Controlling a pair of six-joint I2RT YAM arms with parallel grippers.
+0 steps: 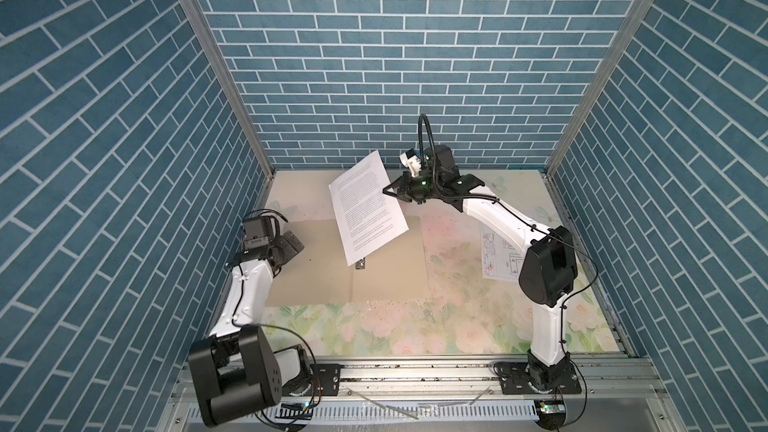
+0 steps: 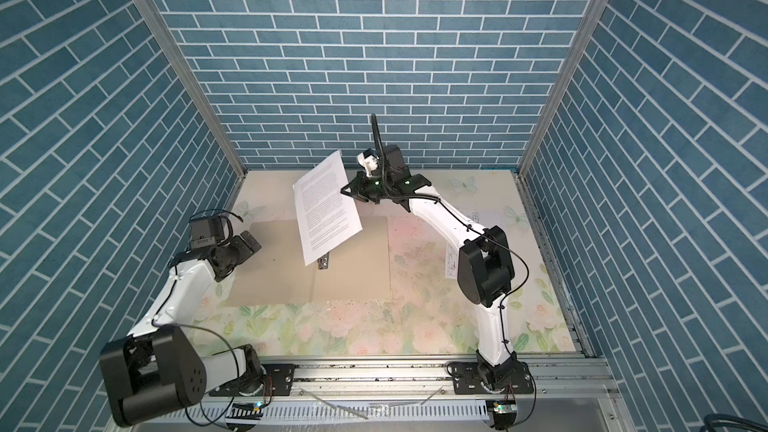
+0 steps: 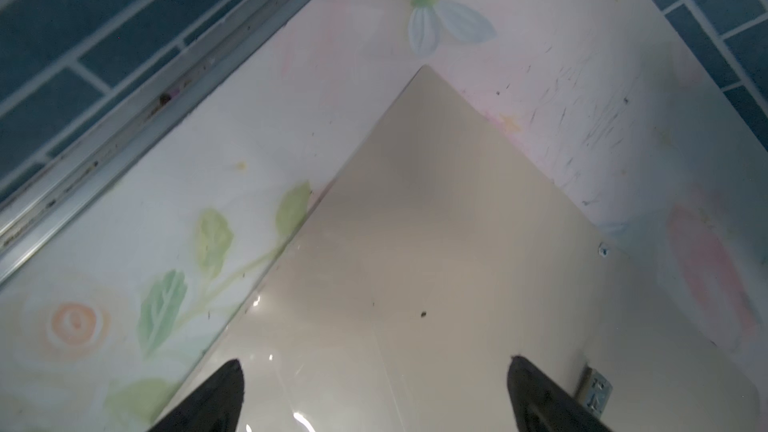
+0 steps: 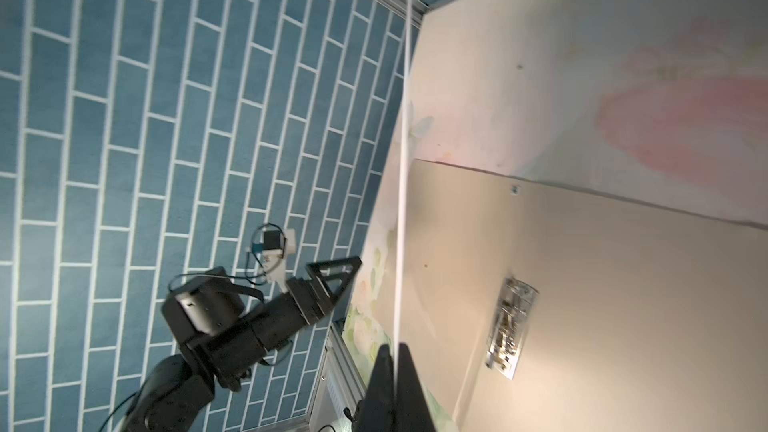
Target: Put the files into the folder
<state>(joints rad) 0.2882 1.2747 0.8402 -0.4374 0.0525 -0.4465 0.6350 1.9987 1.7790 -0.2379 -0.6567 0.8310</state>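
The right end effector (image 1: 388, 192) is pinched tight on the white paper sheet full of small black printed words (image 1: 368, 207). It holds the sheet by its right edge, up in the air and tilted, over the middle of the flat tan cardboard folder (image 1: 316, 280). The words on the sheet are too small to read. In the right wrist view the sheet (image 4: 402, 160) shows only as a thin white edge going in between the two black fingers (image 4: 409, 388).

The folder lies open on the flowery worktop (image 1: 415, 326). A small shiny metal clip (image 1: 360, 263) sits on its middle fold, just under the low corner of the sheet. The clip (image 3: 596, 394) has tiny marks on it that cannot be read.

The other white paper sheet, with a black line drawing (image 1: 498, 255), lies flat on the right side of the worktop, partly hidden behind the right arm. Its writing is too small to read.

The left end effector (image 3: 374, 392) is spread wide and holds nothing. It is over the far left corner of the folder.
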